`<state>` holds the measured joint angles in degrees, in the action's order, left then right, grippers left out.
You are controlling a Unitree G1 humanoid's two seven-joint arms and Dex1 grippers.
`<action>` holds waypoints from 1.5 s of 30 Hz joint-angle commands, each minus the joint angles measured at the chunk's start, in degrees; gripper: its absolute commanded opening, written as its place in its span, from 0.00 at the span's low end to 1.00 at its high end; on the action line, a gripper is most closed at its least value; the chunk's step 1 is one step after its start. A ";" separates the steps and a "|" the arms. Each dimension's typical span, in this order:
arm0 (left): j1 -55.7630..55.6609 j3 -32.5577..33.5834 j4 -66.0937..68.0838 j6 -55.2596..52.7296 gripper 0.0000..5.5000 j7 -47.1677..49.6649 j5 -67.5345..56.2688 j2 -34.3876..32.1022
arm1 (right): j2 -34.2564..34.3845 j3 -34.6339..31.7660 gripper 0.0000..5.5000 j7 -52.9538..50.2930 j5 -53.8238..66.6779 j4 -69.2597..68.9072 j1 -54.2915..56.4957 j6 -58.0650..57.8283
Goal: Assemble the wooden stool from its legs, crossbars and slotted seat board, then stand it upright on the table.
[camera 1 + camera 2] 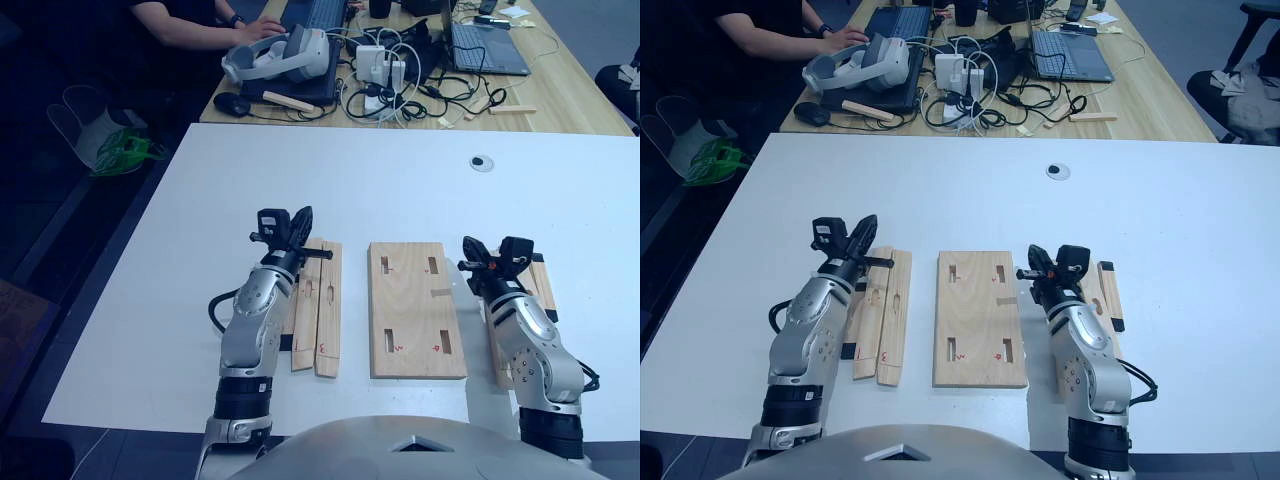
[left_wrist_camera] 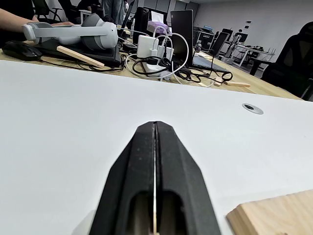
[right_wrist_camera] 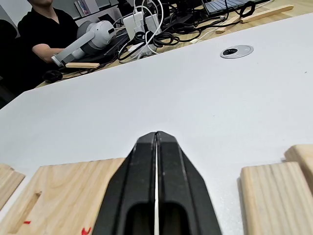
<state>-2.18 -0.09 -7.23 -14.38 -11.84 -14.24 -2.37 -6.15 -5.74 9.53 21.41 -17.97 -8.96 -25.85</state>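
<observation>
The slotted seat board (image 1: 415, 310) lies flat in the middle of the white table (image 1: 380, 190). Left of it lie several wooden legs and crossbars (image 1: 322, 320) side by side. More wooden pieces (image 1: 543, 283) lie to its right, partly hidden under my right arm. My left gripper (image 1: 298, 226) hovers shut over the far end of the left pieces, fingers pressed together with nothing between them (image 2: 155, 128). My right gripper (image 1: 470, 252) is shut and empty too (image 3: 157, 137), between the seat board's (image 3: 73, 196) right edge and the right-hand pieces (image 3: 274, 196).
A round cable grommet (image 1: 482, 162) sits near the far edge of the table. Behind stands a wooden desk (image 1: 560, 90) crowded with laptops, cables, a headset (image 1: 275, 55) and loose wooden sticks (image 1: 287, 101). The table's left edge drops to the floor.
</observation>
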 commanded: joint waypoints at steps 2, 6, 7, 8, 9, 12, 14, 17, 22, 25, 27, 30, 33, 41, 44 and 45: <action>-0.24 -1.99 -1.26 7.54 0.00 -1.34 2.46 0.13 | -1.87 0.44 0.00 1.65 -2.21 -0.40 0.03 3.07; -1.32 -0.60 0.24 10.33 0.00 1.43 3.25 1.54 | -4.99 3.04 0.00 3.44 -6.85 -2.11 0.60 6.51; -1.76 -0.25 0.26 11.14 0.00 2.10 3.60 1.64 | -5.66 3.60 0.00 3.50 -8.14 -2.48 0.68 7.14; -2.16 -0.06 0.12 11.96 0.00 2.55 3.89 1.71 | -6.19 3.92 0.00 3.52 -9.27 -2.62 0.79 7.73; -2.40 0.08 0.03 13.20 0.00 3.00 4.28 1.82 | -6.67 4.15 0.00 3.41 -10.38 -2.73 0.81 8.11; -2.09 0.49 -0.61 11.86 0.00 4.34 4.31 2.02 | -7.71 4.76 0.00 3.16 -13.17 -2.79 0.76 9.19; -1.67 0.93 -0.85 10.41 0.00 5.32 4.08 2.10 | -7.83 4.83 0.00 2.73 -14.47 -2.79 0.78 9.51; -1.03 1.23 -3.03 2.82 0.00 6.30 4.52 0.08 | -7.25 2.96 0.00 0.93 -14.85 -2.59 0.66 8.60; 2.19 3.79 -13.32 -10.12 0.00 2.05 -1.01 -5.97 | -6.35 -0.06 0.00 -1.15 -14.22 -2.50 -0.46 10.67; 5.55 6.81 -20.63 -21.84 0.09 -2.92 -4.53 -15.20 | -4.85 -2.36 0.06 -2.59 -13.45 -1.91 0.07 14.34; 7.97 9.70 -24.99 -31.41 0.15 -5.64 -8.46 -20.70 | -3.43 -3.06 0.13 -3.41 -13.11 -1.69 -0.64 16.33; 12.27 12.05 -31.03 -44.01 0.24 -10.28 -14.38 -28.23 | -1.44 -2.66 0.23 -4.19 -13.14 -1.02 -2.21 17.66; 16.71 10.66 -35.76 -49.88 0.32 -11.99 -15.91 -33.02 | -0.25 -2.30 0.32 -4.32 -12.58 -1.01 -2.97 17.49; 23.15 1.64 -34.57 -44.67 0.57 -10.84 -6.74 -38.62 | 0.87 -2.39 0.60 -4.19 -11.64 -2.42 -3.74 16.82; 23.54 0.13 -33.44 -44.06 0.64 -12.48 -6.58 -39.24 | 1.09 -2.28 0.69 -4.28 -11.41 -2.75 -3.77 16.36; 23.32 -0.43 -32.92 -43.85 0.68 -13.36 -6.61 -39.69 | 1.17 -2.21 0.72 -4.34 -11.34 -2.86 -3.75 16.16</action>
<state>21.38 0.57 -41.34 -58.81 -23.88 -20.98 -40.45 -5.28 -8.00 5.51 9.72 -20.18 -12.79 -8.53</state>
